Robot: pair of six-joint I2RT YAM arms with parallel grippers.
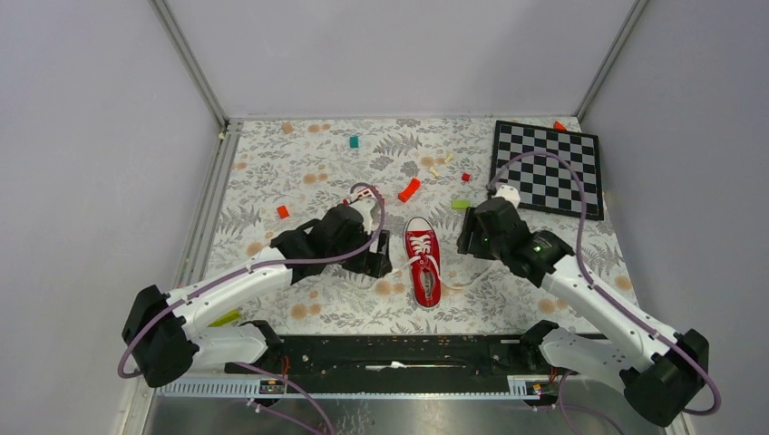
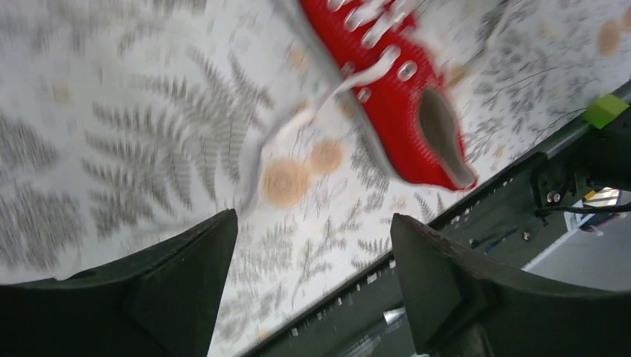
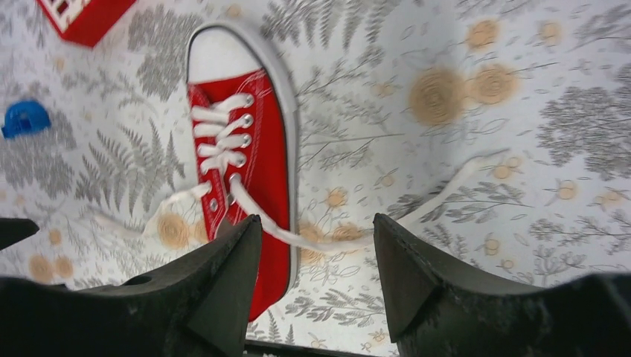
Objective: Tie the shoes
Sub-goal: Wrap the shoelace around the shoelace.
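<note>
The red sneaker (image 1: 423, 258) with white toe cap lies on the fern-print cloth between both arms, toe pointing away from the bases. Its white laces are loose: one end trails left (image 2: 298, 126), the other trails right (image 3: 446, 186). My left gripper (image 1: 379, 256) hovers just left of the shoe; in the left wrist view its gripper (image 2: 312, 223) stands open with only cloth between the fingers (image 2: 178, 290), the shoe (image 2: 402, 111) ahead of it. My right gripper (image 1: 472, 234) is just right of the shoe, and the right wrist view shows this gripper (image 3: 316, 227) open, the right lace lying on the cloth just beyond its fingertips.
A chessboard (image 1: 548, 166) lies at the back right. A red block with white squares (image 3: 83, 15), a blue piece (image 3: 24, 119), a curved red-orange piece (image 1: 409, 189) and a green piece (image 1: 461, 204) lie beyond the shoe. A black rail (image 1: 399, 349) runs along the near edge.
</note>
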